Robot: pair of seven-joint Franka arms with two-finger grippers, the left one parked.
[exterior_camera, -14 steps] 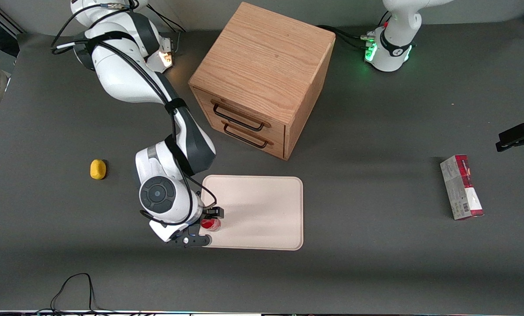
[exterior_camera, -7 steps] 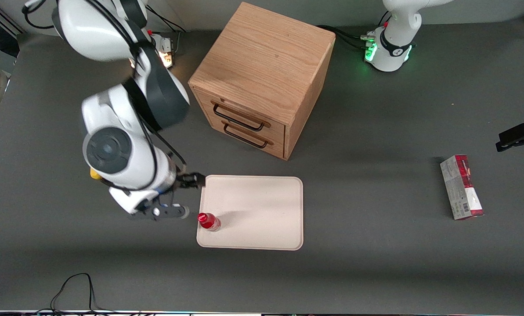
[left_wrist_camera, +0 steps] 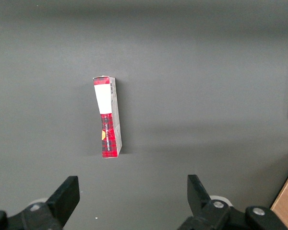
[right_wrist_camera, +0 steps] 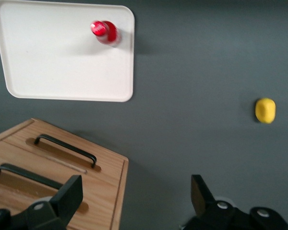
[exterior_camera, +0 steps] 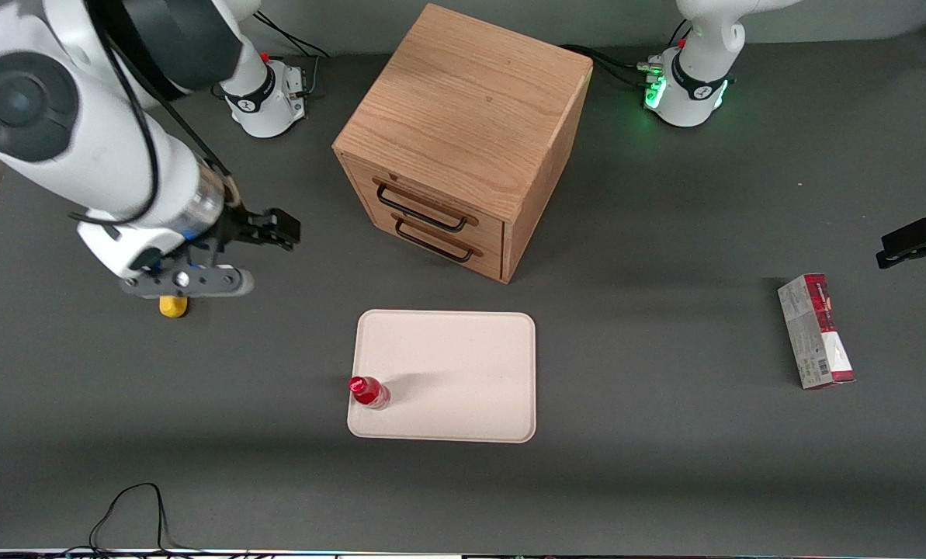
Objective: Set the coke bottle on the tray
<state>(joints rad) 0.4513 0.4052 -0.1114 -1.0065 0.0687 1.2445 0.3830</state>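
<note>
The small red coke bottle stands upright on the cream tray, at the tray's corner nearest the front camera and toward the working arm's end. It also shows in the right wrist view on the tray. My right gripper is open and empty, raised high above the table, well away from the tray toward the working arm's end and farther from the front camera. In the right wrist view the gripper has its two fingers wide apart with nothing between them.
A wooden drawer cabinet with two black handles stands farther from the camera than the tray. A small yellow object lies below my gripper, also in the right wrist view. A red-and-grey carton lies toward the parked arm's end.
My gripper has let go of the bottle, risen and pulled away from the tray toward the working arm's end. The bottle stays standing on the tray.
</note>
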